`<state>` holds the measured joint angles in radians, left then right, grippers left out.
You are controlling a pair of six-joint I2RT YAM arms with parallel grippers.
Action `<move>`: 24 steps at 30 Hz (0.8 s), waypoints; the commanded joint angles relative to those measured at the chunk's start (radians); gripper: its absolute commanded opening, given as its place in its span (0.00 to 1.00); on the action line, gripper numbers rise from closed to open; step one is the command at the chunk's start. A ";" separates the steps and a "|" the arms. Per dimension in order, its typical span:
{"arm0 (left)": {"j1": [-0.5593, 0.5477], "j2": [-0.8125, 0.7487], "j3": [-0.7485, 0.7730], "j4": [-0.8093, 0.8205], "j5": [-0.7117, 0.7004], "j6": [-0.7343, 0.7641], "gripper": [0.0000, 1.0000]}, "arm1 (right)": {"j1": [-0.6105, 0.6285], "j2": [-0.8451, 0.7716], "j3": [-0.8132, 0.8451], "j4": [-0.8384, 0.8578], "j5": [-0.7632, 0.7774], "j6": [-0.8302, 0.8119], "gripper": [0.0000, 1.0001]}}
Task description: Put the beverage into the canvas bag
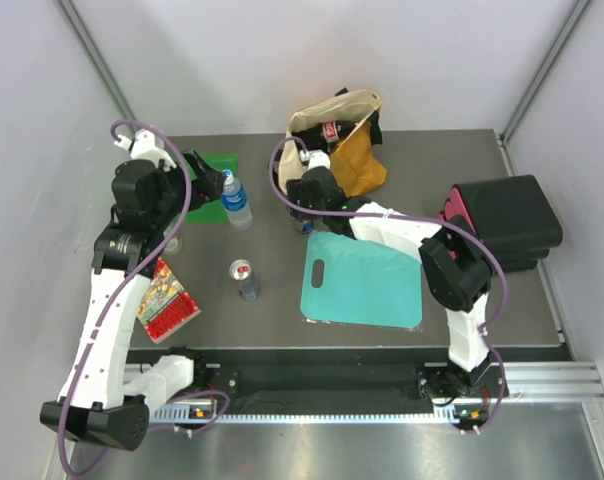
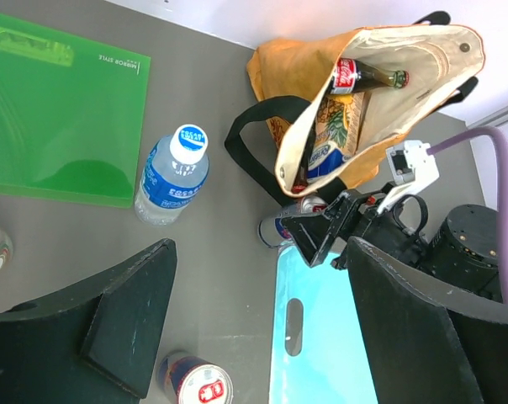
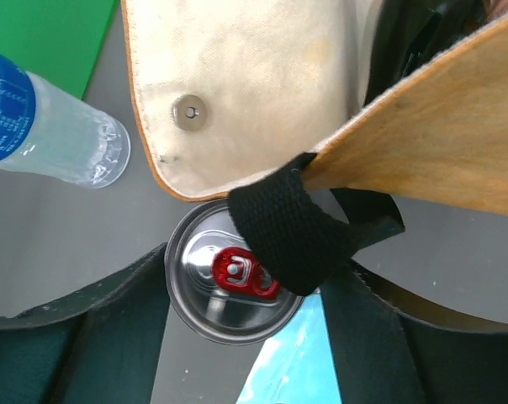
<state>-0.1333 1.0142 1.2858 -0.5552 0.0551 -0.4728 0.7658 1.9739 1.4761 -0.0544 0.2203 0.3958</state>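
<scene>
Item: beverage can [image 3: 208, 307], red tab up, just below the canvas bag [image 3: 262, 93] mouth, black strap [image 3: 288, 240] draped across its lid. My right gripper [image 3: 254, 278] straddles it, jaws spread can-wide; whether it is clamped, I cannot tell. Left gripper [image 2: 261, 269]: wide apart, empty.
</scene>
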 commanded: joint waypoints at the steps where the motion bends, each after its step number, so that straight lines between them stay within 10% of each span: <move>1: 0.003 -0.026 -0.016 0.017 0.012 -0.003 0.87 | 0.018 -0.007 0.043 0.019 0.025 -0.006 0.63; 16: 0.003 -0.006 -0.100 0.095 0.041 -0.021 0.86 | 0.018 -0.259 -0.066 -0.021 -0.145 -0.052 0.01; 24: 0.003 0.066 -0.074 0.124 0.054 -0.015 0.86 | 0.013 -0.320 0.059 -0.145 -0.199 -0.083 0.00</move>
<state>-0.1333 1.0557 1.1904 -0.5121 0.0895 -0.4873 0.7696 1.7508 1.3994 -0.1921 0.0692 0.3374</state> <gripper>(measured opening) 0.860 0.561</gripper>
